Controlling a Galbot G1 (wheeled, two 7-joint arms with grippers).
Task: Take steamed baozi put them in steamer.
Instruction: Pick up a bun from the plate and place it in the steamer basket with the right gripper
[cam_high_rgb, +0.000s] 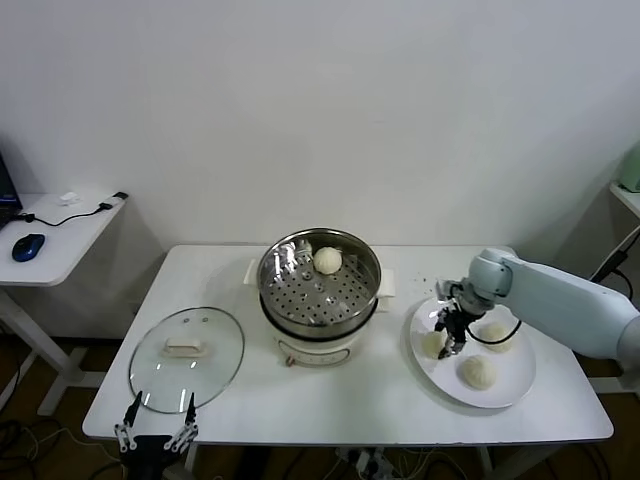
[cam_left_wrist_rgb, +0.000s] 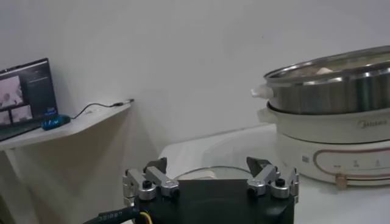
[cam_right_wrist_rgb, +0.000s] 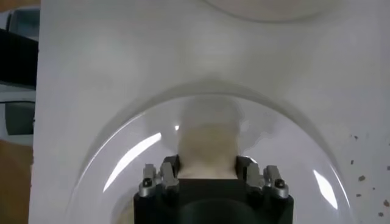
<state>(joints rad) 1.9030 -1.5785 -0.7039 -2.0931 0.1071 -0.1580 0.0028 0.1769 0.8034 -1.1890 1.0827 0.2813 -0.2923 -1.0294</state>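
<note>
One steamed baozi (cam_high_rgb: 327, 260) already lies in the steamer (cam_high_rgb: 319, 282), at its far side. Three more remain on the white plate (cam_high_rgb: 505, 391) to the steamer's right. The bun nearest the steamer (cam_right_wrist_rgb: 207, 145) is clamped between the right gripper's (cam_high_rgb: 447, 340) fingers, evidently so it can be lifted across. The left gripper (cam_left_wrist_rgb: 210, 182) is parked, jaws apart, beside the glass lid (cam_high_rgb: 187, 358) left of the steamer.

One cream baozi (cam_high_rgb: 327, 260) lies in the shiny perforated steamer (cam_high_rgb: 319, 283), well left of the right hand (cam_high_rgb: 444, 345). That hand pinches another baozi (cam_right_wrist_rgb: 208, 141); two more (cam_high_rgb: 494, 334) (cam_high_rgb: 477, 372) lie just beside it.
</note>
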